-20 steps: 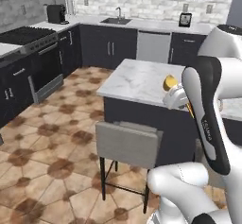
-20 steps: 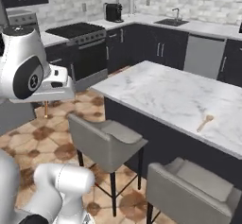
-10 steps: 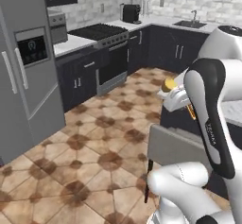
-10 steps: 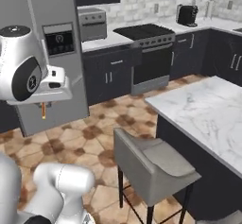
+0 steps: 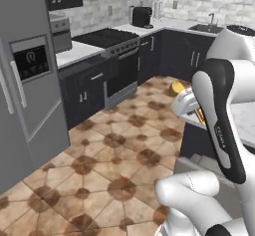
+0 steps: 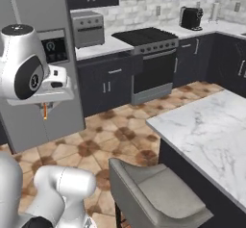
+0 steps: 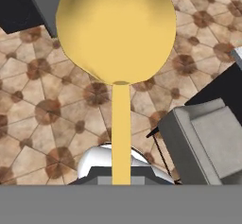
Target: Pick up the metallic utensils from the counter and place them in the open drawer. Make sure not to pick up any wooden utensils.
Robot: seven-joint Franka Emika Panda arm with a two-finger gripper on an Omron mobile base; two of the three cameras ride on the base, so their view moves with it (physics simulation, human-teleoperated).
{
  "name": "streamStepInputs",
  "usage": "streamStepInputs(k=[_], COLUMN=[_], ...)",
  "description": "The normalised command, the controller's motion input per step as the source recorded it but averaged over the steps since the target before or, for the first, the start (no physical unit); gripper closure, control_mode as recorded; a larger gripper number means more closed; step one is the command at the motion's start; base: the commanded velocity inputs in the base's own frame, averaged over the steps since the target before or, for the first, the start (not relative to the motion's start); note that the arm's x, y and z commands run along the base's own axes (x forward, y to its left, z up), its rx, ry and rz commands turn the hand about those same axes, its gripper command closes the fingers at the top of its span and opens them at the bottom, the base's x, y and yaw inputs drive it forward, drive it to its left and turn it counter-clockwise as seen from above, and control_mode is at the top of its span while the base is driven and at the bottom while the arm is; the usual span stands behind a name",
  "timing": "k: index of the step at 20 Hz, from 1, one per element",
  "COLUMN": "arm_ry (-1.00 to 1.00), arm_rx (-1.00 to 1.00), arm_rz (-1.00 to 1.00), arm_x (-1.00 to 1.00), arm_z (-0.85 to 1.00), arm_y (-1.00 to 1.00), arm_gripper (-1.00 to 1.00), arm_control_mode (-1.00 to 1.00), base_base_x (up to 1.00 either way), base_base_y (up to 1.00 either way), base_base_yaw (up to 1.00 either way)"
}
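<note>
Two base views flank the arm — sharing the stove (image 5: 107,38) (image 6: 146,35) (hand view looks floorward).

The counter (image 6: 206,131), a white grey-veined marble top over a dark base, fills the right side of the right base view; the part of it in view is bare. A grey stool (image 6: 153,193) stands on the tiled floor (image 6: 110,135) at lower centre.
</note>
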Motion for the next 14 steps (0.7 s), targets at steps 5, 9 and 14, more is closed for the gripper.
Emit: streamStepInputs(k=[5,9,14], arm_ry=[0.0,0.0,0.0], arm_rx=[0.0,0.0,0.0], arm_rz=[0.0,0.0,0.0], arm_x=[0.0,0.0,0.0], arm_z=[0.0,0.0,0.0], arm_y=[0.0,0.0,0.0], arm_gripper=[1.0,1.0,1.0], arm_control_mode=[1.0,1.0,1.0], base_base_x=[0.79,0.13,-0.65], base_base_y=[0.12,0.44,0.77], base_base_yaw=[0.06,0.31,0.37])
